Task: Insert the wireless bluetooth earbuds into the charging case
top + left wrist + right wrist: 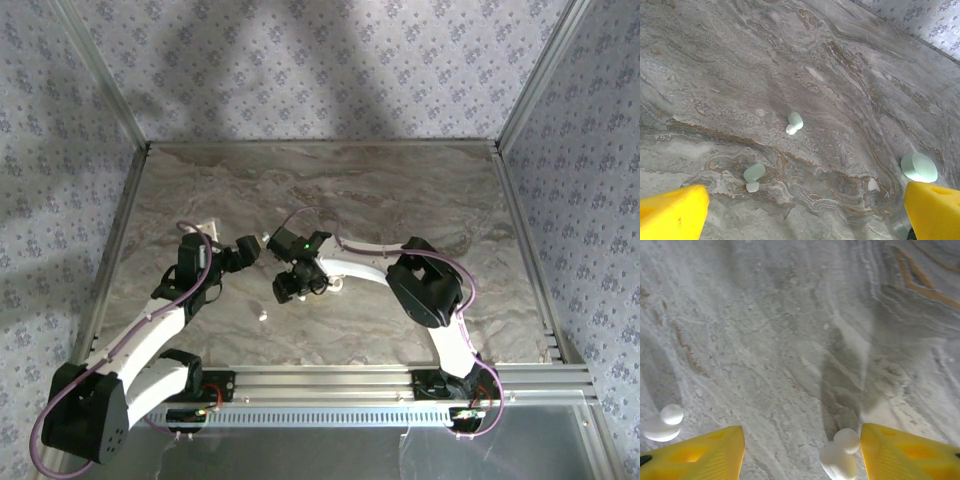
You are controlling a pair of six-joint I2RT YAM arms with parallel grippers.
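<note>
Right gripper (802, 450) is hanging with jaws apart, one earbud (841, 457) lying between them unclamped. Left gripper (805, 212) is gaping wide. Charging case (918, 167), seemingly shut, is sitting apart on the table (790, 50); nothing inserted yet.

White-black arms (150, 335), seemingly purple cables (470, 300), yellow fingers (675, 212).

- The right gripper (801, 452) hangs over a grey veined marble tabletop (790, 330), its jaws spread apart.
- Its two yellow fingertips (700, 455) sit at the lower corners.
- One white earbud (841, 455) lies on the marble between them, right beside the right-hand pad; contact cannot be told.
- A second white earbud (664, 424) lies outside the left-hand pad, near the frame's edge.
- A soft dark shadow (860, 365) runs up from the first earbud.
</note>
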